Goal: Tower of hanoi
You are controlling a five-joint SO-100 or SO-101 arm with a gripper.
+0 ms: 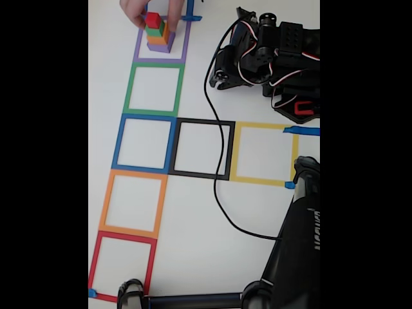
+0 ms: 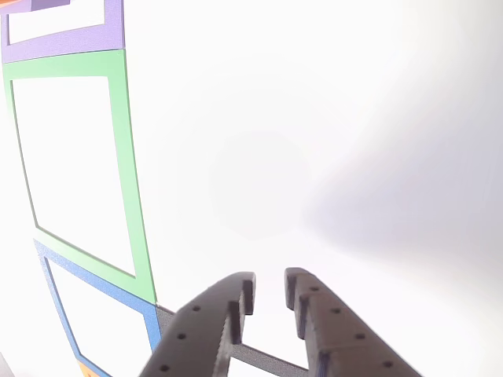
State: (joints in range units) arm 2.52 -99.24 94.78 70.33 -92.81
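Standing in the purple tape square (image 1: pixel 161 56) at the top of the fixed view, the tower of hanoi (image 1: pixel 158 33) is stacked purple, orange, green, red, with a person's hand (image 1: pixel 145 9) touching its top. In the other view, the gripper (image 2: pixel 269 283) hovers over white table (image 2: pixel 330 118), fingertips slightly parted, empty.
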